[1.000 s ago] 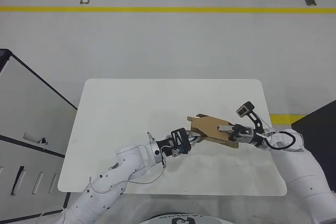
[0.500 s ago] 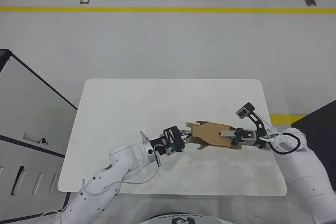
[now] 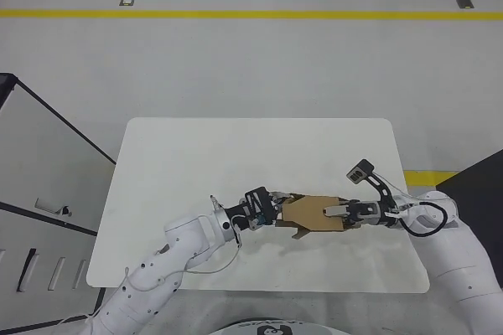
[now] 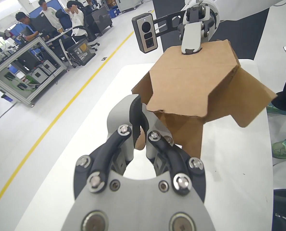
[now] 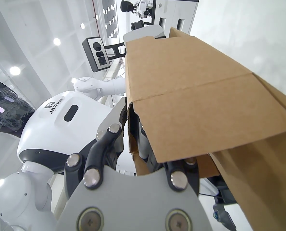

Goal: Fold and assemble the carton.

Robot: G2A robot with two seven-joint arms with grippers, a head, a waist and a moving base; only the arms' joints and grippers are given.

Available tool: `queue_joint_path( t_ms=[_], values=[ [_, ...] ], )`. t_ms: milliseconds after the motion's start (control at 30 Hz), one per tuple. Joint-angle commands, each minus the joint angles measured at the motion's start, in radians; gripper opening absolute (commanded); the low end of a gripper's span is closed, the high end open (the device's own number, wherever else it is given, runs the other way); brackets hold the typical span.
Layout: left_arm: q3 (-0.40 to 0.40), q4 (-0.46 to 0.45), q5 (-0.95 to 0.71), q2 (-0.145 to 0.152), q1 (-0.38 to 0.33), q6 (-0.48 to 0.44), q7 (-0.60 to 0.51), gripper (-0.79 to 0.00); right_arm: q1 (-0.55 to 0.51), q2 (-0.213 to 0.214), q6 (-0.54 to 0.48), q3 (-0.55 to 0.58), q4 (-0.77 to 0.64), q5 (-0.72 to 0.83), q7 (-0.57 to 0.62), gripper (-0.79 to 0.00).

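A brown cardboard carton [image 3: 312, 213], partly unfolded with loose flaps, is held above the white table [image 3: 193, 167] between both arms. My left gripper [image 3: 274, 209] is shut on a flap at one end; in the left wrist view its fingers [image 4: 133, 114] pinch the edge of the carton [image 4: 193, 82]. At the opposite end my right gripper [image 3: 340, 212] is shut on the carton's wall, which runs between its fingers [image 5: 123, 118] in the right wrist view. The carton [image 5: 193, 92] hides the far finger there. One flap hangs down toward the table's front.
A grey cabinet [image 3: 25, 167] stands left of the table. A dark unit [image 3: 486, 184] stands at the right edge. Bare tabletop lies behind the carton and to its left.
The carton has turned from a slant to lie level across the table and moved slightly toward the front. Both grippers shifted with it, keeping their grip.
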Motion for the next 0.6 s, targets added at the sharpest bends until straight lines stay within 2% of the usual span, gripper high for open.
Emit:
queue_joint_path(
  t_ms=[0, 267, 567],
  values=[
    [-0.002, -0.001, 0.008, 0.001, 0.001, 0.008, -0.004, -0.785, -0.002, 0.002, 0.0, -0.008, -0.015, -0.008, 0.0, -0.785],
    [-0.013, -0.005, 0.039, 0.003, 0.012, 0.051, -0.037, -0.785, -0.004, 0.01, 0.0, -0.024, -0.033, -0.023, 0.0, -0.785],
    [-0.001, -0.01, 0.047, 0.003, 0.006, 0.035, -0.03, -0.785, 0.006, 0.018, 0.0, -0.055, -0.04, -0.041, 0.0, -0.785]
  ],
)
